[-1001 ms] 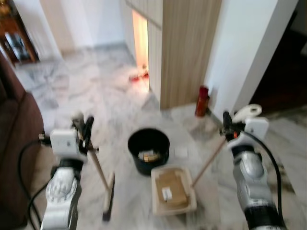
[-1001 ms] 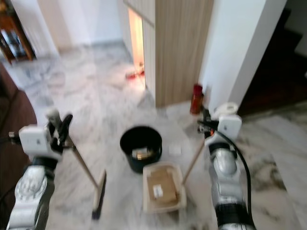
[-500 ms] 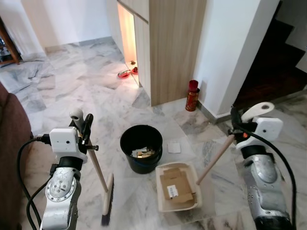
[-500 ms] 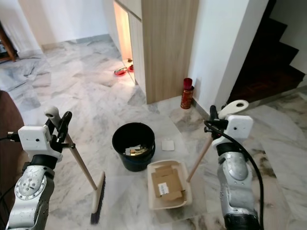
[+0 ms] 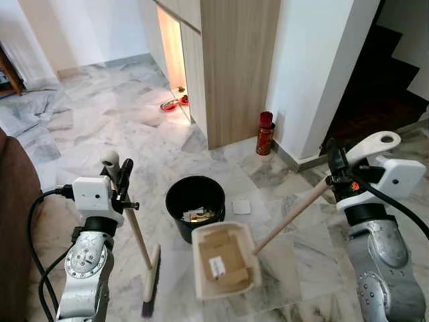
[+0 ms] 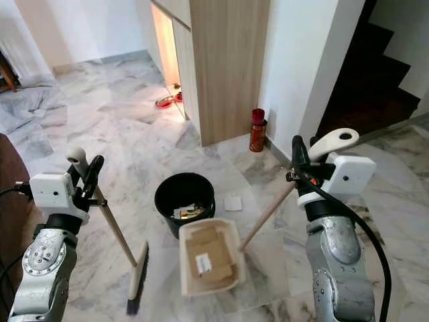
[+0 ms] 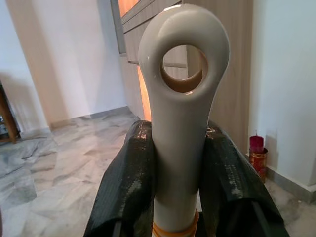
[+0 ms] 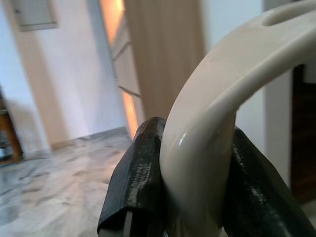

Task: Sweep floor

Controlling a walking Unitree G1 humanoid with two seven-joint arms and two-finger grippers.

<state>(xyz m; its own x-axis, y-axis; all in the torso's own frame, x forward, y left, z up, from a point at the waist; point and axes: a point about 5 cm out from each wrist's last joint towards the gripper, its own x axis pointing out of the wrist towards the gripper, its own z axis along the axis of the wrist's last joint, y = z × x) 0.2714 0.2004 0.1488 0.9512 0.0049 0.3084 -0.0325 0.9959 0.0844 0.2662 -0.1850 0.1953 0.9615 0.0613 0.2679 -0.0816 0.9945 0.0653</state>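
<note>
A grey-veined white marble floor (image 5: 100,127) runs to a wood-panelled cabinet (image 5: 234,60) and white walls. The left end effector (image 5: 118,176) is clamped on the wooden-handled broom (image 5: 150,274), bristles on the floor. Between the arms stands a round black bucket (image 5: 195,201). The right end effector (image 5: 333,163) is clamped on the cream long-handled dustpan (image 5: 223,260), which carries cardboard with an unreadable white label.

We see a glossy, veined marble floor (image 5: 100,127); the broom (image 5: 137,243) and dustpan (image 5: 224,268) have pale wooden sticks and smooth cream plastic grips; matt brown cardboard (image 5: 218,258) lies in the dustpan; the bucket (image 5: 194,204) is matt black plastic; the cabinet (image 5: 234,60) looks wood-grained
</note>
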